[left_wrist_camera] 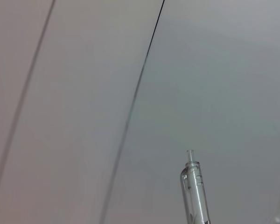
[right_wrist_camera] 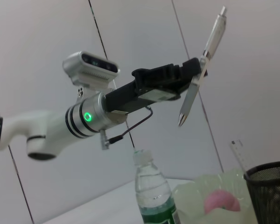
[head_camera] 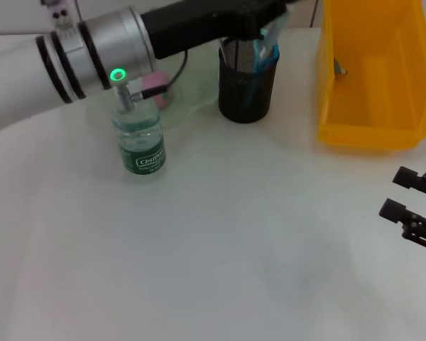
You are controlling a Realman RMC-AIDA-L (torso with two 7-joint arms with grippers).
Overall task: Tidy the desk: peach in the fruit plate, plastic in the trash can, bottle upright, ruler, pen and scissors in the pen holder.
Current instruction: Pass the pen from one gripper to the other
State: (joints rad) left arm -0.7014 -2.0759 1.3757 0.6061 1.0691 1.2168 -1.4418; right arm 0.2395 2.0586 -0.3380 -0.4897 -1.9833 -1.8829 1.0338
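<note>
My left gripper (right_wrist_camera: 196,70) clamps the pen (right_wrist_camera: 203,65) above the holder (head_camera: 247,84). My right gripper (head_camera: 412,206) moves open above the desk's right side. The bottle's (head_camera: 139,142) label is readable.

A white desk (head_camera: 213,270) fills nearly the whole head view, its surface smooth and matte, with soft, faint shadows and no hard glare; the light is even and diffuse. Along the top edge of that frame, at the upper left and near the upper centre, a narrow strip of pale wall (head_camera: 14,18) shows behind the desk's far edge. In both wrist views the wall (left_wrist_camera: 214,84) takes up most of the frame: plain, light grey panels, divided by thin dark seams (left_wrist_camera: 140,79) that run slantwise from the top of the frame toward the bottom. The panels look slightly pinkish toward the left side of the left wrist view.
</note>
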